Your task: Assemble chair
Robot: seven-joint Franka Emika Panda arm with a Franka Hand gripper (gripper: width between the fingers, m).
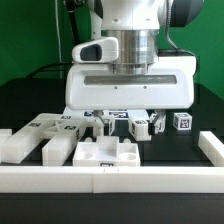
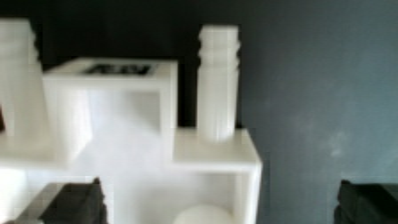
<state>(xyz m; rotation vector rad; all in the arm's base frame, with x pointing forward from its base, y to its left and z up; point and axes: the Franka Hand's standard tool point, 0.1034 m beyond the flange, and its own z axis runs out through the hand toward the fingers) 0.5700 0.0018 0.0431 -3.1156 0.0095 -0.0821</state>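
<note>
the hand (image 1: 126, 122) hung low over the worktop (image 1: 30, 110), fingers (image 2: 54, 205) spread wide, gripping nothing. only the right part of the pegged chair piece (image 2: 169, 150) lay between them, closer to one finger, its two ribbed pegs (image 2: 217, 85) running lengthwise away from the hand; i'd guess a squeeze across it came next.

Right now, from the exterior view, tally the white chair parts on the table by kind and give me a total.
slotted chair piece: 1
other large chair pieces: 1
small tagged chair blocks: 4, some partly hidden
Total: 6
</note>
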